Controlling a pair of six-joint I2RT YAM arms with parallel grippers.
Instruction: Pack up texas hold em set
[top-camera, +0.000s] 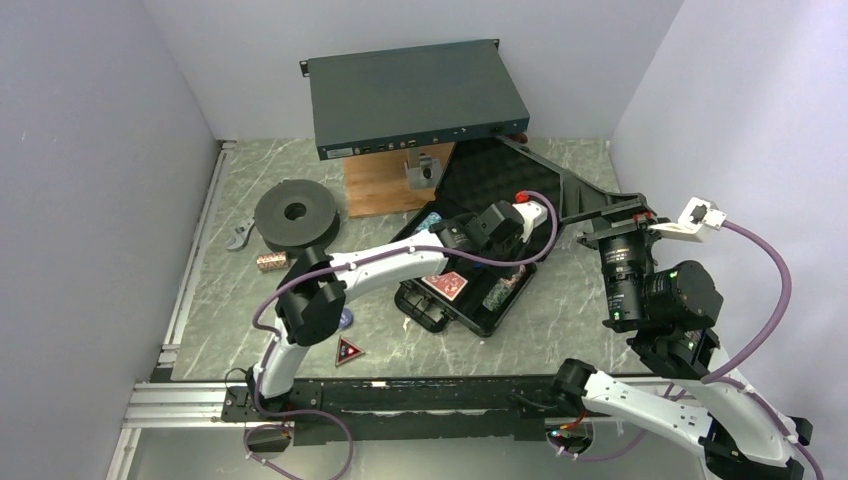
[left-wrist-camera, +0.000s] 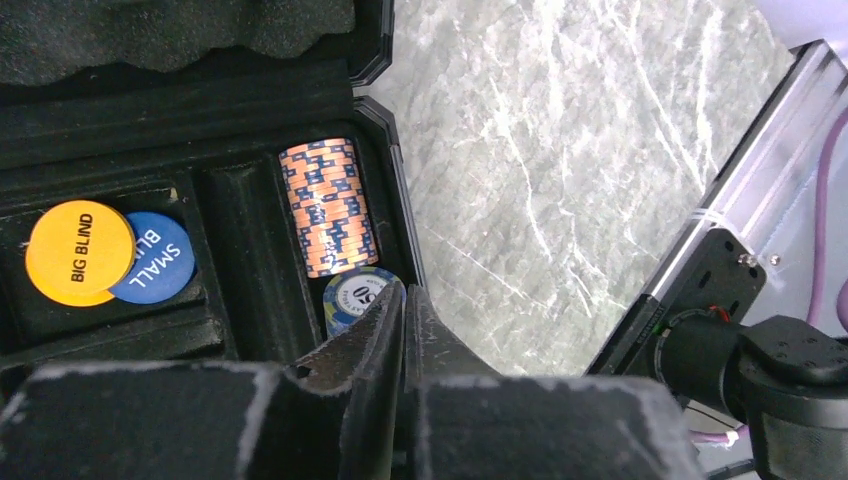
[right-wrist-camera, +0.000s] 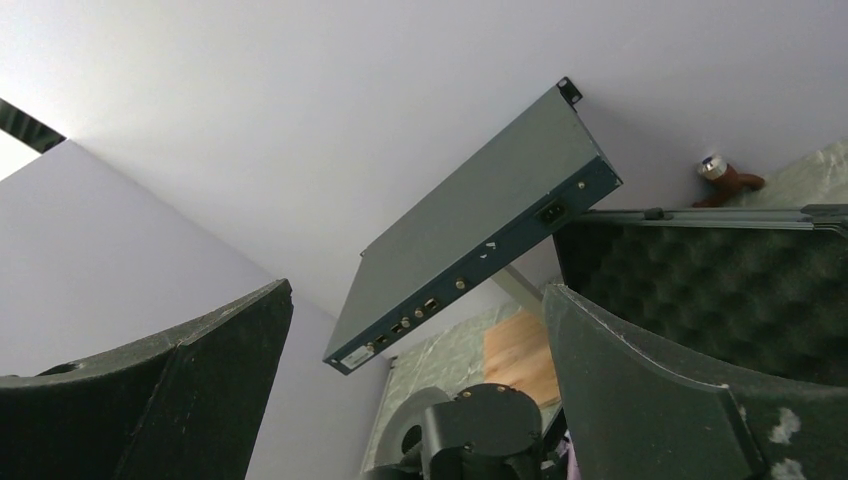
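Note:
The black case (top-camera: 455, 318) lies open mid-table, its foam lid (top-camera: 520, 170) tilted back. A red-backed deck (top-camera: 447, 287) and a chip roll (top-camera: 500, 293) lie inside. In the left wrist view the orange-blue chip roll (left-wrist-camera: 328, 205), a blue 50 chip (left-wrist-camera: 352, 292), the yellow button (left-wrist-camera: 78, 252) and the blue button (left-wrist-camera: 160, 258) sit in compartments. My left gripper (left-wrist-camera: 405, 295) is shut and empty, its tips beside the 50 chip; it hovers over the case (top-camera: 497, 255). My right gripper (right-wrist-camera: 416, 288) is open and empty beside the lid (top-camera: 610, 222). A chip roll (top-camera: 270, 260) and the red-black triangle (top-camera: 349, 351) lie on the table.
A large grey electronics box (top-camera: 415, 98) stands raised at the back over a wooden board (top-camera: 385, 180). A dark round spool (top-camera: 294, 213) sits at the left with a small metal part (top-camera: 238, 237) beside it. White walls close in on the left, back and right.

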